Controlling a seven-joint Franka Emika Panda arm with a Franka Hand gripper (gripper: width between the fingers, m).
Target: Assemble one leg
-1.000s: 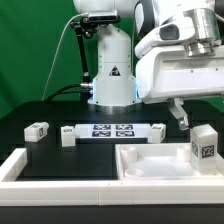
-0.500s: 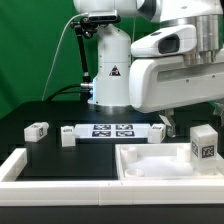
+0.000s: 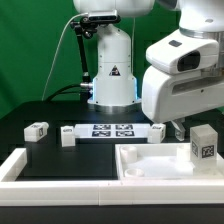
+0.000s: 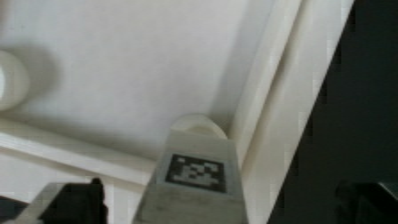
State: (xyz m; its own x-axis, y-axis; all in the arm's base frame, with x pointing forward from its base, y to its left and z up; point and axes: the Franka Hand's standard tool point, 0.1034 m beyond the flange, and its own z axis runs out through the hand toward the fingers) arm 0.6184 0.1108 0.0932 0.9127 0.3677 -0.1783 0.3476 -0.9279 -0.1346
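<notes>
A leg [image 3: 204,143], a small white post with a square marker tag, stands upright on the large white square tray-like piece [image 3: 150,160] at the exterior view's right. In the wrist view the same leg [image 4: 192,170] stands between my two dark fingers [image 4: 71,202], with a gap on each side. My gripper [image 4: 217,206] is open and holds nothing. In the exterior view the white hand [image 3: 185,80] hangs just above and left of the leg, and one of its fingertips is visible.
Three more legs lie on the black table: one at the exterior view's left [image 3: 36,130], one beside the marker board [image 3: 68,137] and one at its other end [image 3: 157,133]. The marker board [image 3: 112,130] lies mid-table. A white rim [image 3: 20,165] borders the front left.
The hand has come down and shifted toward the exterior view's right, closer to the standing leg. The leg and the other parts have not moved.
</notes>
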